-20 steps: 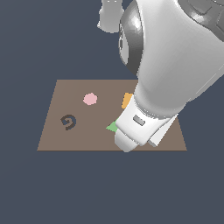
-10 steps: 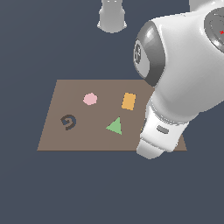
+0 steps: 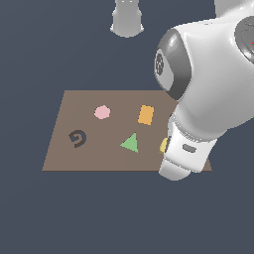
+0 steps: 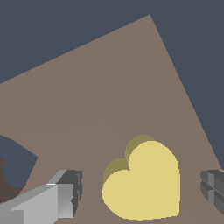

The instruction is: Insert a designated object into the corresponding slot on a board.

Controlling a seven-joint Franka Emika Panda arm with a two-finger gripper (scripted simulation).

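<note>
**Pincer poised over the yellow heart, grasp not yet made**

The wrist view shows the pale-yellow heart lying flat on the brown board, between the two fingers of the pincer. The fingers stand apart, one on each side of the heart, with bare board visible between each finger and the block; neither touches it. At the edge of the same view a dark cutout with a pointed outline is partly visible; it is likely the heart slot, though too little shows to be sure.

In the exterior view the arm hides most of the heart; only a yellow sliver shows near the board's edge on the exterior view's right. A green triangle, an orange rectangle, a pink hexagon and a dark spiral cutout also show.

Progress, as judged: the approach and alignment appear done. Closing on the heart, lifting, carrying it to the slot and seating it all remain.
</note>
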